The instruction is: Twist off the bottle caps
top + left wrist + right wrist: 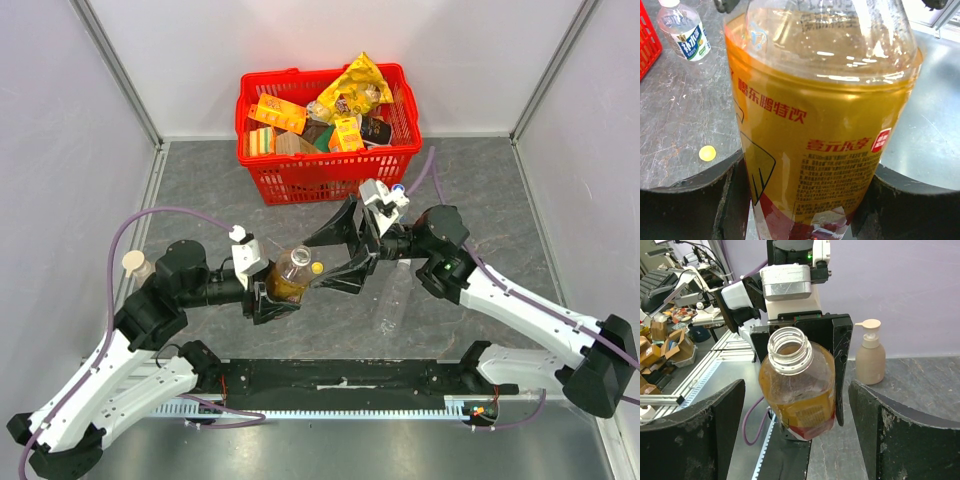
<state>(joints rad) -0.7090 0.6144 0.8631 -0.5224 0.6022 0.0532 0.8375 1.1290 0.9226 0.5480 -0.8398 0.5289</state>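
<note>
- 1 cap looks done: the yellow cap (707, 153) lies loose on the tabletop (675, 115), and the tea bottle (796, 390) shows a bare threaded neck.
- 2 caps remain, I'd judge. The white cap (668, 2) sits on a small water bottle (686, 31) standing near the red basket (330, 180). I cannot pick out the blue one with any certainty.
- Left gripper (278, 292): its jaws are clamped on the labelled lower body of the tea bottle, which it holds above the tabletop with the neck tilted toward the other arm.
- Right gripper (796, 384): its jaws stand wide apart and hold nothing. They face the open neck without touching it.
- Next move, as I see it: set the open bottle down upright, then take up the water bottle so that 1 arm grips its body while the other closes on the white cap and twists.
- Care is called for, since the tea bottle holds amber liquid up to its shoulder and any further lean could spill it.
- Contents elsewhere: the basket is heaped with snack bags and boxes, a yellow packet on top. A beige pump bottle (870, 352) stands by the left arm; what it holds I cannot see.
</note>
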